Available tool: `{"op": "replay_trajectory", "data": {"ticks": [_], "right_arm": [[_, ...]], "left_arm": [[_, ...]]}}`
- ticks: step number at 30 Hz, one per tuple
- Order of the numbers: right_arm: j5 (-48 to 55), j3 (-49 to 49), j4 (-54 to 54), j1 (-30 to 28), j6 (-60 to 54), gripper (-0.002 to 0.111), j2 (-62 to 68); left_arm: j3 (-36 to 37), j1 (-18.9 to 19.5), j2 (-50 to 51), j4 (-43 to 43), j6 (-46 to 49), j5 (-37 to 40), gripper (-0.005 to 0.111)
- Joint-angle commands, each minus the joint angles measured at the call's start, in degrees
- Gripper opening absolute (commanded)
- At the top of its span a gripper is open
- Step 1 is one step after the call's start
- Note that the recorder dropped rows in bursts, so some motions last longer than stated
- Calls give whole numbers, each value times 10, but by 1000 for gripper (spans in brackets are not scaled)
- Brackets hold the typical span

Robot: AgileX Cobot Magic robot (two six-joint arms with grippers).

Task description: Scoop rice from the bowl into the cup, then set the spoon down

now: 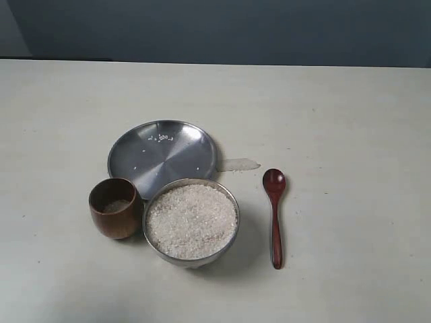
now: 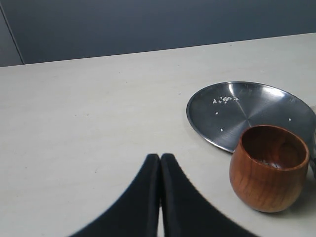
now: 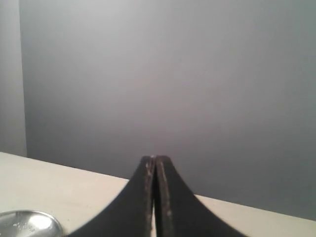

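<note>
Lying untouched on the pale counter (image 1: 350, 114), the slim glossy reddish-brown wooden spoon (image 1: 275, 219) is seen right of the round shiny steel bowl (image 1: 192, 260) heaped with grainy white rice (image 1: 192, 221), so scooping is judged not begun. The small rounded dark-brown wooden cup (image 1: 114, 210) stands just left of the bowl. The left end effector (image 2: 160, 159) and right end effector (image 3: 154, 160) are clenched empty; opening over the thin handle is called for.
</note>
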Motion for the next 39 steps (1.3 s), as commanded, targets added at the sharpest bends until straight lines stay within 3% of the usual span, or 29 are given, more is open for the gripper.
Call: {"op": "replay_trajectory", "data": {"ticks": [1, 19, 21, 24, 27, 39], "right_arm": [[66, -5, 111, 15, -128, 0, 3], [111, -40, 231, 28, -130, 0, 29], [112, -44, 257, 28, -164, 0, 29], [128, -44, 400, 28, -339, 0, 41], [147, -44, 463, 28, -378, 0, 66], [240, -104, 453, 28, -386, -1, 273]], "left_arm": [[3, -2, -2, 3, -1, -7, 0], [3, -2, -2, 3, -1, -7, 0], [3, -2, -2, 3, -1, -7, 0], [3, -2, -2, 3, -1, -7, 0], [3, -2, -2, 3, -1, -7, 0], [3, -2, -2, 3, -1, -7, 0]]}}
